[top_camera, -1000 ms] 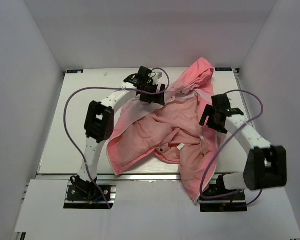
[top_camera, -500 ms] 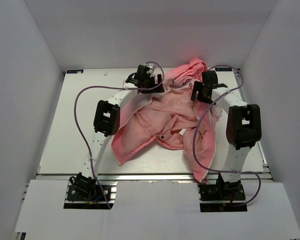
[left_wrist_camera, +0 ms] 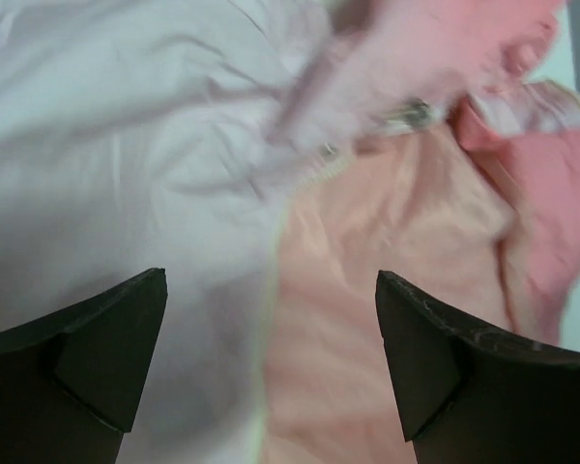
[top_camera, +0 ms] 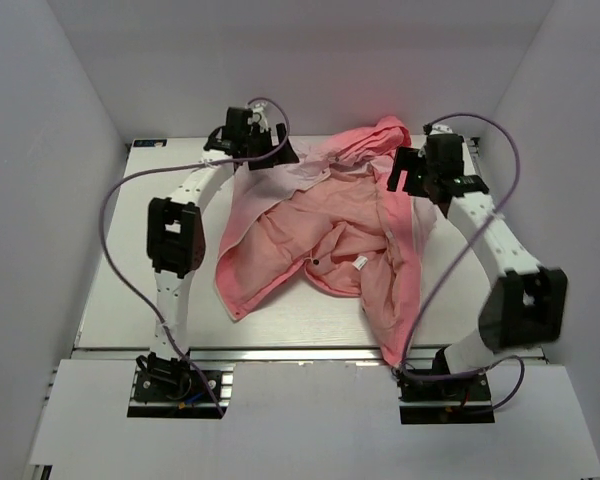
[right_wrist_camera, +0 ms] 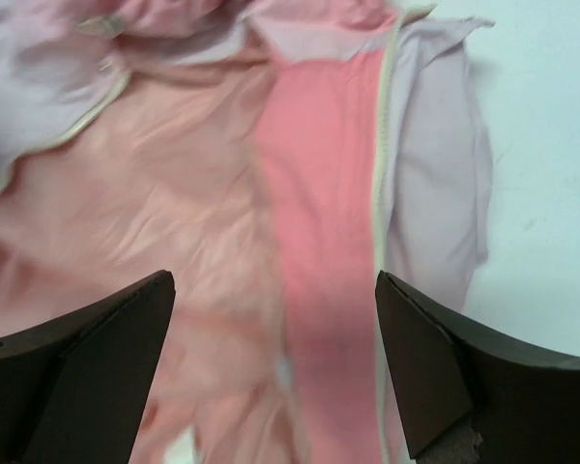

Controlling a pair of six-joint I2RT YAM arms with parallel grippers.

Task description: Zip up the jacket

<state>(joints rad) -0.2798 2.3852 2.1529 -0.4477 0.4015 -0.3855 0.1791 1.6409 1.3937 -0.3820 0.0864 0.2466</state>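
The work surface is a white rectangular table [top_camera: 130, 270] enclosed by plain white walls. The thin hooded windbreaker jacket, pale pink fading to coral [top_camera: 310, 235], lies unzipped and rumpled at centre-right of the table. Its hood [top_camera: 380, 135] points to the far edge, and its hem drapes over the near edge.

Compared with 1 second ago, the pale shoulder panel [top_camera: 270, 185] on the left arm's side is drawn further toward the far-left corner, and the front opening lies wider.

The left gripper [top_camera: 270, 152] has moved from above the collar area out to that shoulder. The right gripper [top_camera: 412, 172] has travelled from the table's right side to a position just beside the hood.

The left fingers [left_wrist_camera: 106, 353] and the right fingers [right_wrist_camera: 435, 362] are spread wide, with only fabric beneath. Neither holds anything.

The white zipper tape [right_wrist_camera: 380, 184] lies exposed below the right gripper.

Assessment: the garment is being spread, and the 2 zipper halves remain unjoined.
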